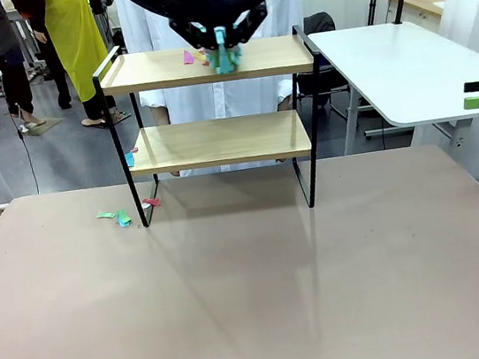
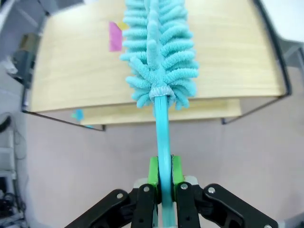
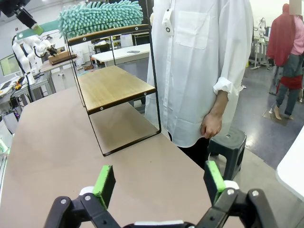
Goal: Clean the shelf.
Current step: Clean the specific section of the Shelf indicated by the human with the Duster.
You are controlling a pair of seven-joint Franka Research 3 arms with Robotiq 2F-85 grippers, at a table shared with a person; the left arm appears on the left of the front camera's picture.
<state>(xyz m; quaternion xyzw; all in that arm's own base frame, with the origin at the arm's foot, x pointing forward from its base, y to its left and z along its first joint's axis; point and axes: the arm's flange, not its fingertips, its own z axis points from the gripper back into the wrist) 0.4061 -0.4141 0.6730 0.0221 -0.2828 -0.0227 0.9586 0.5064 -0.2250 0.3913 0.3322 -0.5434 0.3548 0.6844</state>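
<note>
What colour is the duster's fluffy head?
Teal, like its handle; the duster shows best in the left wrist view.

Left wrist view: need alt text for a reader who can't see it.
The left pincer is shut on the handle of a fluffy teal duster, whose head reaches over the light wooden top board of the shelf. A pink scrap lies on that board beside the duster head, and the brown table shows below.
</note>
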